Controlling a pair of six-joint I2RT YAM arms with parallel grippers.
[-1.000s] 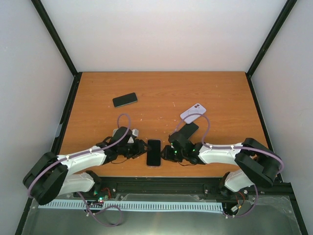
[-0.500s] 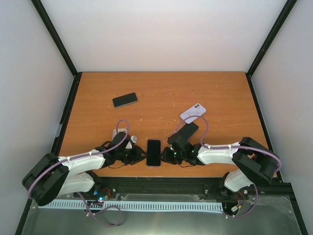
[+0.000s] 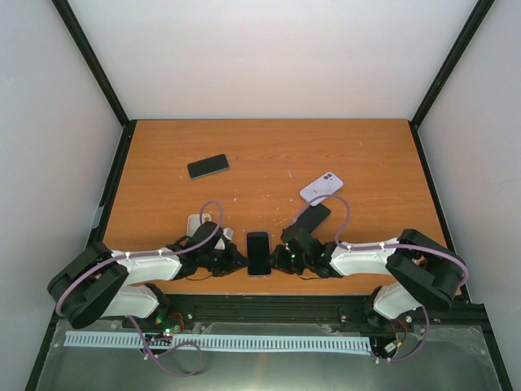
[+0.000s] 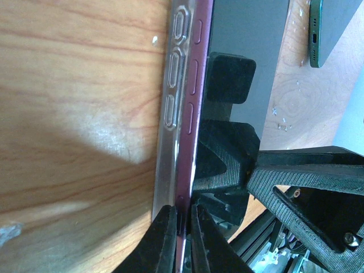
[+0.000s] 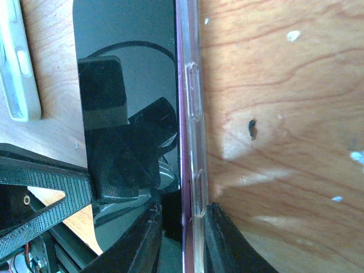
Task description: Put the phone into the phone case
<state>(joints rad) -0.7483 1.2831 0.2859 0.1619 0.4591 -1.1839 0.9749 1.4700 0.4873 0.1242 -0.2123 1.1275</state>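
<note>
While the left pincer nips one long edge, the phone (image 3: 258, 253) looks only partly seated in the phone case (image 4: 170, 114).
Left pincer (image 4: 182, 219) is closed almost fully, pinching the purple phone rim and clear case wall together; right pincer (image 5: 185, 227) is still part open around the opposite rim and wall. Uneven squeezing could fold the soft lip under the phone instead of over it, lever one side out, or nudge the pair toward the near edge of the table (image 3: 269, 155), where it lies at the middle. Screen up, glossy black, purple sides; the transparent wall with moulded button bumps stands just beside the phone's own buttons.
</note>
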